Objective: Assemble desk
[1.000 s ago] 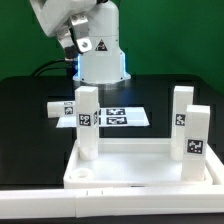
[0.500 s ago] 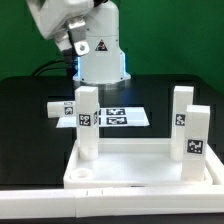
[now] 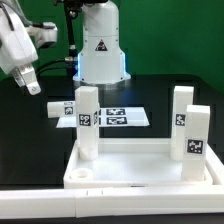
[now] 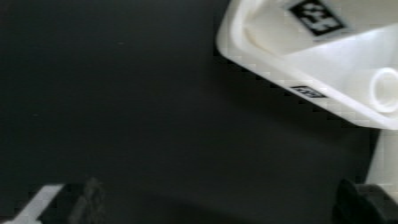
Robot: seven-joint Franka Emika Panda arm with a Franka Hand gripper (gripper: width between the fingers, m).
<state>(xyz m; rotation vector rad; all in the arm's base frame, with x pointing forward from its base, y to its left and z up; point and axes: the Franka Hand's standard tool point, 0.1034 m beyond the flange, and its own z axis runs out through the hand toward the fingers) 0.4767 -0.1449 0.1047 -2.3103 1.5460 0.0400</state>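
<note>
The white desk top (image 3: 130, 181) lies at the front of the black table with its rim up. One tagged leg (image 3: 88, 120) stands at its far left corner. Two more legs (image 3: 181, 110) (image 3: 195, 141) stand on the exterior view's right side. A fourth leg (image 3: 62, 108) lies across the left part of the marker board. My gripper (image 3: 31, 86) hangs high at the exterior view's left, apart from all parts. In the wrist view the gripper (image 4: 217, 205) is open and empty over bare table. A white tagged part with a round hole (image 4: 311, 60), apparently the desk top's corner, shows beyond it.
The marker board (image 3: 122, 117) lies flat behind the desk top. The robot base (image 3: 102, 50) stands at the back centre. A round hole (image 3: 84, 172) shows in the desk top's near left corner. A green wall closes the back.
The arm has swung from above the back centre to the exterior view's left, and the gripper has come lower. The desk parts have not moved.
</note>
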